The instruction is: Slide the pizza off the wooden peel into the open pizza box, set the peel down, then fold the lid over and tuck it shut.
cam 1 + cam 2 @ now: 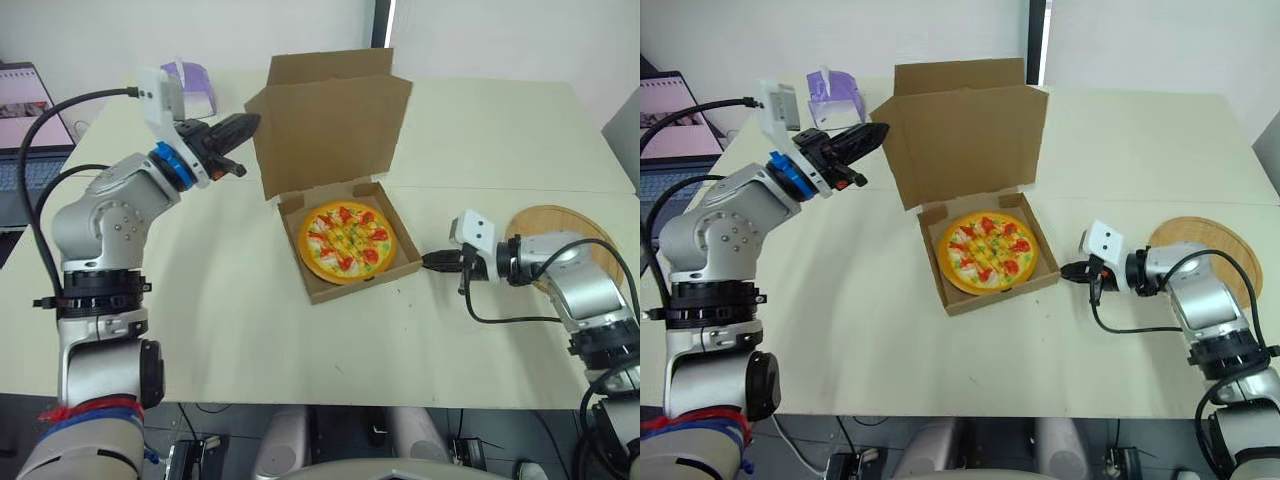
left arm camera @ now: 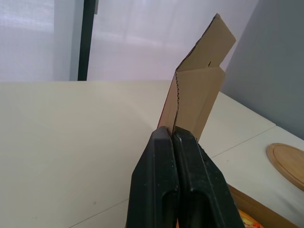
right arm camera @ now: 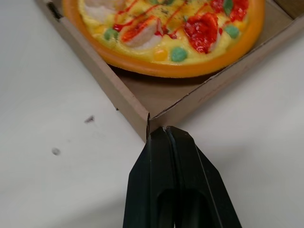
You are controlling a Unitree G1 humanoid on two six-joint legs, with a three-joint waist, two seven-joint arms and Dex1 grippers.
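Done: pizza (image 1: 347, 240) in the pizza box (image 1: 362, 281); peel (image 1: 562, 218) down on the table (image 1: 220, 320)
To do: lid (image 1: 330, 130) upright, unfolded, untucked
Left gripper (image 1: 250, 122): pinched closed on lid's edge
Right gripper (image 1: 430, 261): closed, empty, at box corner

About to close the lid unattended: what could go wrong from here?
The shut left gripper, holding the side edge of the upright lid, might crumple the flap instead of folding the lid. The shut right gripper, at the corner of the box, could shove it and the pizza sideways.
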